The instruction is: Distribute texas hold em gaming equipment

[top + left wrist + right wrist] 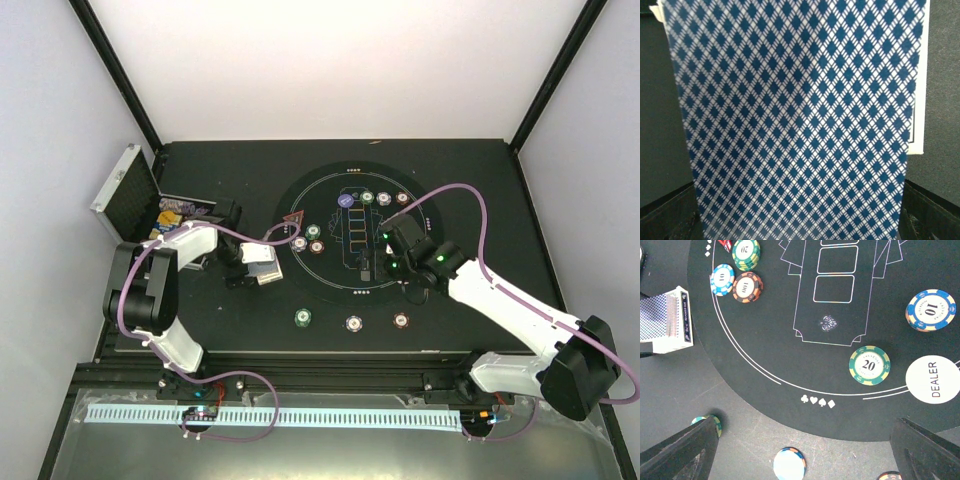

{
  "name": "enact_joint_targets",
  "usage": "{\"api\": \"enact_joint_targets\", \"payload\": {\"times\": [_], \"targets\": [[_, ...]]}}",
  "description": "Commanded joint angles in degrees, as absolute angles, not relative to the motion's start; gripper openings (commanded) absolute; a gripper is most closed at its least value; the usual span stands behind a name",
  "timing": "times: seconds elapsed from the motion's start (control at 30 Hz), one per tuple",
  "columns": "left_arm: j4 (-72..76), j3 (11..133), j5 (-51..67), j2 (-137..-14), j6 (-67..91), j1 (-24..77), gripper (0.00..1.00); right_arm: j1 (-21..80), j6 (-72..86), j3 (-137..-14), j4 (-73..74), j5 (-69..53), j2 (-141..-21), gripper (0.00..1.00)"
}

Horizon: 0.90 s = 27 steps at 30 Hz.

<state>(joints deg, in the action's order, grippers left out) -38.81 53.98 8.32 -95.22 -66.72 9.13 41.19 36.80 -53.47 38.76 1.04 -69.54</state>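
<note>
Observed the left claw (799, 192) spread wide, gripping the deck of cards (800, 110) from above. Found a grip already, with fingers (670, 212) against the deck's side edges. Located the deck on the bare desk (240, 330), just left of the round mat (330, 285) and near the open case (125, 190). Observed the right claw (805, 425) wide and holding nothing, hovering above the mat's near rim, close to the DEALER button (932, 380) and a green chip (870, 365). Counted three chips (354, 323) off the mat along the desk's near side, and others grouped on the mat beside the red triangle marker (293, 222).

Judged the step in hand to be lifting cards from the deck for dealing out.

Recommended:
- Stay centred over the deck, to keep both pads on the edges together.
- Grip steadily, to avoid fanning or skewing the stack.
- Lift straight up, well clear of the chips just right of the deck.
- Hold the right claw back from the left arm's likely path across the mat.
</note>
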Motion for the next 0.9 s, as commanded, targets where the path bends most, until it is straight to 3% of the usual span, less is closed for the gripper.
{"api": "enact_joint_targets", "payload": {"times": [0.0, 0.87], "targets": [[-37.4, 53.0, 7.9, -94.8, -66.0, 9.8, 0.99, 41.8, 37.6, -52.7, 37.6, 0.7, -69.8, 0.96], [-30.8, 49.1, 13.4, -96.1, -63.6, 6.2, 0.89, 42.2, 38.7, -53.7, 40.7, 1.1, -69.8, 0.94]]}}
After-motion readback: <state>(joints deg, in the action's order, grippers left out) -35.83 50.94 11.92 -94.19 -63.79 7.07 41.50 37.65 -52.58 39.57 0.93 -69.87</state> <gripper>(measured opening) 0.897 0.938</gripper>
